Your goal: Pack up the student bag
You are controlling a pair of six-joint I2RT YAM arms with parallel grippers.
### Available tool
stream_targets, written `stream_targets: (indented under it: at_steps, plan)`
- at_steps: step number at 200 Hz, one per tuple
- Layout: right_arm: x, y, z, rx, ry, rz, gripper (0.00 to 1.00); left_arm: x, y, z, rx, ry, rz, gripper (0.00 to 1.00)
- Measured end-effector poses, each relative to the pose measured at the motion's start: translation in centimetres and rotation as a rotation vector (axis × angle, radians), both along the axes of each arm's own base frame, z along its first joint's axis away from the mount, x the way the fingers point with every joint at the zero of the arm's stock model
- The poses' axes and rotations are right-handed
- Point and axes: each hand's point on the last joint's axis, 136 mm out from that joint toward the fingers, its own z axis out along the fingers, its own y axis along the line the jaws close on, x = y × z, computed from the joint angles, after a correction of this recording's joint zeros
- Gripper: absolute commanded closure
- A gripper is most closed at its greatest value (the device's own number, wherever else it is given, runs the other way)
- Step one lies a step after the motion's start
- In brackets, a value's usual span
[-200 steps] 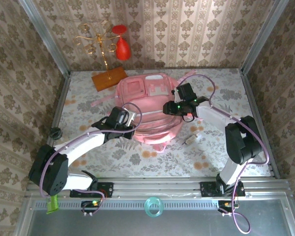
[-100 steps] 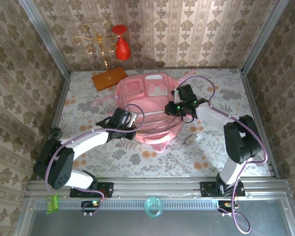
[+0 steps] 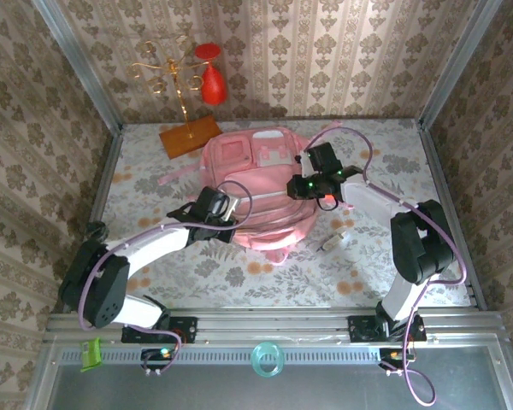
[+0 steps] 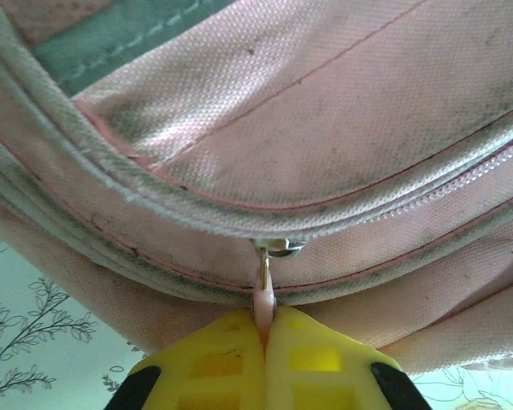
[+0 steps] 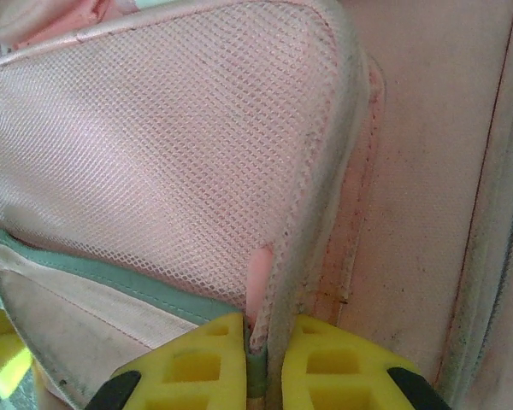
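The student bag [image 3: 255,175], a large pink backpack, lies flat in the middle of the table. My left gripper [image 3: 226,210] is at its near left edge. In the left wrist view its yellow fingers [image 4: 214,359] are shut on the pink zipper pull [image 4: 266,301], which hangs from a metal slider [image 4: 278,248] on the bag's seam. My right gripper [image 3: 303,184] is at the bag's right side. In the right wrist view it [image 5: 263,354] is shut on the trimmed edge [image 5: 301,256] of a mesh side pocket [image 5: 154,154].
A gold wire stand with one red wine glass hanging upside down rises from a wooden base [image 3: 190,137] at the back left. A small white object [image 3: 332,242] lies on the table right of the bag. A black knob [image 3: 94,229] sits at the left wall. A teal ring [image 3: 267,359] rests on the near rail.
The right gripper's jaws have come together on the mesh pocket's edge. The left arm's elbow has shifted while its gripper kept hold of the zipper pull.
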Motion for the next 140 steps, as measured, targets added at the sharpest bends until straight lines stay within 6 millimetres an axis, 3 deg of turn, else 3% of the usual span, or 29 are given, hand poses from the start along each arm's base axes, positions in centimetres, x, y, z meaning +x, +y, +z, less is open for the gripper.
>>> stream_targets:
  at_steps: [29, 96, 140]
  plan:
    - [0.2, -0.6, 0.3, -0.052, -0.010, 0.044, 1.00, 0.5, 0.9, 1.2, -0.014, -0.026, 0.016, 1.00]
    - [0.7, -1.6, 0.2, -0.142, 0.004, 0.143, 1.00, -0.3, 0.6, 2.0, -0.042, 0.003, -0.013, 1.00]
    - [1.0, -2.0, 0.4, -0.195, -0.033, 0.232, 1.00, 0.7, 1.1, 3.8, -0.047, 0.018, 0.006, 1.00]
